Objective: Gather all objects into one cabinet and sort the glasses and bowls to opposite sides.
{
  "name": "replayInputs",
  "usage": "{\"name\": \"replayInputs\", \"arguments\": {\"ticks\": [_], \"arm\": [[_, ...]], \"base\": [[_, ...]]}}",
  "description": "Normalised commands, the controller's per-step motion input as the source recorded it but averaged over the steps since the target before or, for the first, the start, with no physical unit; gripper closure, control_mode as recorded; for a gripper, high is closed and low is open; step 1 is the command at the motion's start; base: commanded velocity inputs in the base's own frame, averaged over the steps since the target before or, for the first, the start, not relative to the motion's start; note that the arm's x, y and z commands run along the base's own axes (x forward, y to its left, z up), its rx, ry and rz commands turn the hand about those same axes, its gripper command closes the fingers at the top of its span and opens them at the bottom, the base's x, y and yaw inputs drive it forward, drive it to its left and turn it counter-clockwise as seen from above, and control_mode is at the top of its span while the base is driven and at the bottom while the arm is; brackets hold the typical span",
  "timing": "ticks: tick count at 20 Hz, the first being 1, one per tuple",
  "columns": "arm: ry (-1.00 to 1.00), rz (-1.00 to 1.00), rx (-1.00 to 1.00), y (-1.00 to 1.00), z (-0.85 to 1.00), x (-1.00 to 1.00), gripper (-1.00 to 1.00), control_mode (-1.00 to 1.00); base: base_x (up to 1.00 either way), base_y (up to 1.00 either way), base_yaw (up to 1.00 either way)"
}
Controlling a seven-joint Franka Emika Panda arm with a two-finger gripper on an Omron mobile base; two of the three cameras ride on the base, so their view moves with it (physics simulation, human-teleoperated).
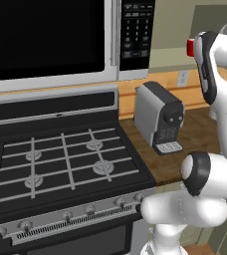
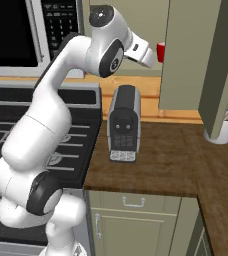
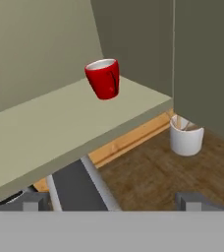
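Standing upright on the open cabinet's shelf (image 3: pixel 60 123), red cup (image 3: pixel 103 78) awaiting pickup; gripper (image 3: pixel 115 201) approaching, jaws spread wide.

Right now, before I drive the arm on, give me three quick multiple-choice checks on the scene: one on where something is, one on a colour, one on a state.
1. Where does the small red cylindrical cup stand?
A. on the open wall cabinet's pale shelf
B. on the stove
C. on the wooden counter

2. What colour is the round utensil crock on the brown wooden counter?
A. blue
B. white
C. black

3. How do the jaws of the gripper stand?
A. shut on the cup
B. shut, holding nothing
C. open, holding nothing

Answers: 1 A, the cup sits on the shelf near its edge; 2 B, it shows plain white; 3 C, the tips stand wide apart, short of the cup.
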Motion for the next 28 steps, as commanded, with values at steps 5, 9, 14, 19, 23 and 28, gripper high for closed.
{"name": "replayInputs", "arguments": {"ticks": [5,9,14,19,23,28], "arm": [[0.10,0.02,0.00,-0.10,-0.05,0.41,-1.00,-1.00],[0.04,0.00,0.00,-0.35,-0.02,0.65,-1.00,-1.00],[0.02,0.00,0.00,-0.29,-0.06,0.46,-1.00,-1.00],[0.00,0.00,0.00,-0.29,-0.18,0.60,-1.00,-1.00],[0.00,0.00,0.01,-0.12,-0.18,0.39,-1.00,-1.00],[0.00,0.00,0.00,-0.08,-0.06,0.26,-1.00,-1.00]], "base": [[0.00,0.00,0.00],[0.00,0.00,0.00],[0.00,0.00,0.00],[0.00,0.00,0.00],[0.00,0.00,0.00],[0.00,0.00,0.00]]}}
